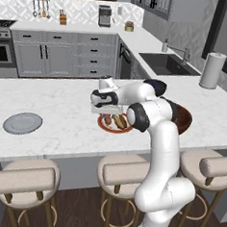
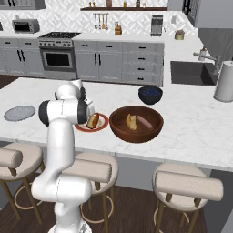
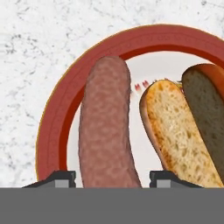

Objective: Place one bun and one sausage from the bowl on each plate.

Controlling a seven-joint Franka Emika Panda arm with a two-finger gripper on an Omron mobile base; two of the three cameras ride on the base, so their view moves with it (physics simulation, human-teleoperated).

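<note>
My gripper (image 3: 111, 177) hangs just over the cream plate with the red-orange rim (image 3: 57, 113), near the counter's front edge. Its two fingers sit close on either side of a brown sausage (image 3: 105, 127), which lies low along the plate. A split toasted bun (image 3: 175, 131) rests on the same plate right beside it. From the left base, the gripper (image 1: 106, 112) hovers over the sausage (image 1: 106, 119) and bun (image 1: 119, 120). The reddish-brown bowl (image 2: 136, 132) stands just right of that plate and holds another bun (image 2: 131, 122) and sausage (image 2: 145, 122). The grey plate (image 1: 23, 123) lies bare at the far left.
A dark navy bowl (image 2: 150, 94) sits behind the big bowl. A paper towel roll (image 1: 212, 70) stands at the counter's right end, beside the sink (image 1: 165, 63). Stools (image 1: 125, 172) line the counter's near side below its edge.
</note>
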